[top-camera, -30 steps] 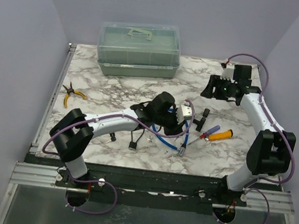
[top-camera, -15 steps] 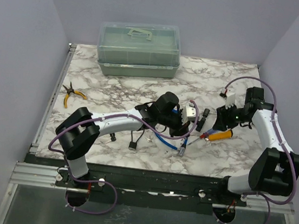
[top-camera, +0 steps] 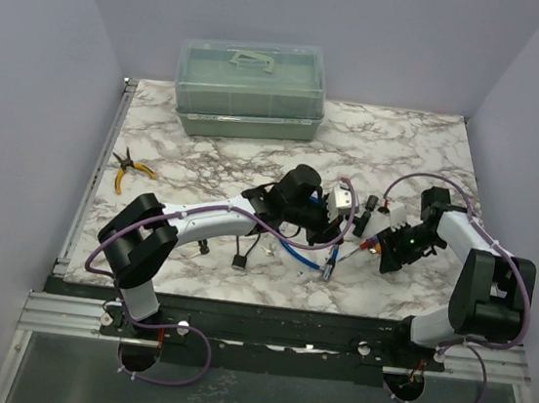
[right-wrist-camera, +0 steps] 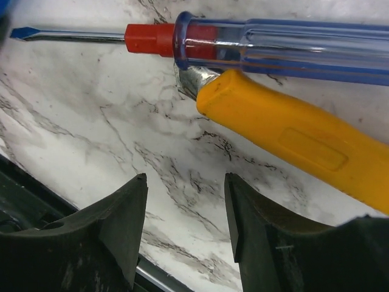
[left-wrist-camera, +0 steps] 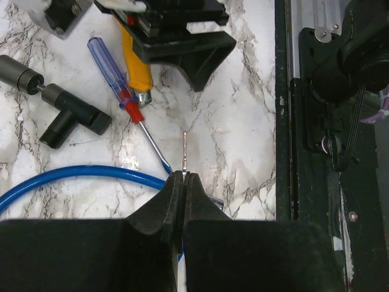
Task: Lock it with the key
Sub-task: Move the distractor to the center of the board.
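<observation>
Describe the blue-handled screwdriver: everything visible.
The screwdriver has a clear blue plastic handle, a red collar and a thin bare metal shaft ending in a flat blade. It lies flat on the marble table. The yellow-handled tool rests against its collar end. Its tip ends beside the blue tube, near the left end effector, shut on a thin key.

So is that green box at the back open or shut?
Shut: the lid sits squarely down on the box all round, its handle lying flat on top. Whether it is latched, I cannot tell.
</observation>
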{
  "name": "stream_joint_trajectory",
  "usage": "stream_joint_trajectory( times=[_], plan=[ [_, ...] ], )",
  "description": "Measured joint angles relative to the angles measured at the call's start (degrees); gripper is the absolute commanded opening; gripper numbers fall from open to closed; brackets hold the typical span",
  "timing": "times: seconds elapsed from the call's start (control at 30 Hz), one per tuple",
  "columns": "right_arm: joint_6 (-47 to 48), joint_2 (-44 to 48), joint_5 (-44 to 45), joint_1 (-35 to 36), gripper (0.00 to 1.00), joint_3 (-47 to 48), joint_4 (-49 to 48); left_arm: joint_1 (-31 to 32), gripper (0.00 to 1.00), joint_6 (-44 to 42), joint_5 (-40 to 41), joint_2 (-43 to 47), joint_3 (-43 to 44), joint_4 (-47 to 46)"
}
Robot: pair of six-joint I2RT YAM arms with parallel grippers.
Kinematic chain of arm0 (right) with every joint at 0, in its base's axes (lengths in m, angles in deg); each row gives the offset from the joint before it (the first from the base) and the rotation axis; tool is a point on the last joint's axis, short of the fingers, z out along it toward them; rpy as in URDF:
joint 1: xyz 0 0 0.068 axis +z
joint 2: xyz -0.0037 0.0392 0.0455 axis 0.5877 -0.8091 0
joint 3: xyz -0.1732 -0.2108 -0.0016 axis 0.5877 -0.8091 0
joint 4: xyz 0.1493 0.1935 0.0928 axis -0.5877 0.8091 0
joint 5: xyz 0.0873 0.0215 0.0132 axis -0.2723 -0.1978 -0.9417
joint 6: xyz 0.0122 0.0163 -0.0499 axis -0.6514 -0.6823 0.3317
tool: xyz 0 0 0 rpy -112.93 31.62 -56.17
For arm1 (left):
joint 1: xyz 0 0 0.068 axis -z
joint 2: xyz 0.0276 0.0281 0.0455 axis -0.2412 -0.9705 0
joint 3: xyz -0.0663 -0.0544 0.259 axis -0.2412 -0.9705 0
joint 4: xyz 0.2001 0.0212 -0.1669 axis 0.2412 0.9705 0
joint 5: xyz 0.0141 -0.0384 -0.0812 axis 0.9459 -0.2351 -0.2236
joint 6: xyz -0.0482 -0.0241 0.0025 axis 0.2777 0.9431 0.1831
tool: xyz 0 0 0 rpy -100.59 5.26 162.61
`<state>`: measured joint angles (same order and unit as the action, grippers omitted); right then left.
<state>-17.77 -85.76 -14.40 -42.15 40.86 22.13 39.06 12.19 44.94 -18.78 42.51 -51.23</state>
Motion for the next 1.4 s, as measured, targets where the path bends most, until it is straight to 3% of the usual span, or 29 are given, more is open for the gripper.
stream_joint_trajectory(
  times=[0.37,0.87,1.13,1.4],
  plan=[
    [-13.38,-2.86,2.54,3.39,0.61,0.13,-8.72,-1.99,0.0,3.08,0.31,1.53,-0.92,-0.74],
    [-30.23,-17.14,8.72,4.55,0.65,13.75,-28.89,-2.38,0.0,3.74,3.72,2.03,-1.75,-1.57],
    [-33.18,-26.32,7.1,4.55,0.67,25.51,-31.08,-2.38,0.0,3.67,3.85,1.99,-1.88,-1.79],
    [-35.34,-22.34,2.32,3.23,0.73,27.06,-28.76,-0.72,0.0,2.78,3.13,-2.78,1.97,-2.64]
  ],
)
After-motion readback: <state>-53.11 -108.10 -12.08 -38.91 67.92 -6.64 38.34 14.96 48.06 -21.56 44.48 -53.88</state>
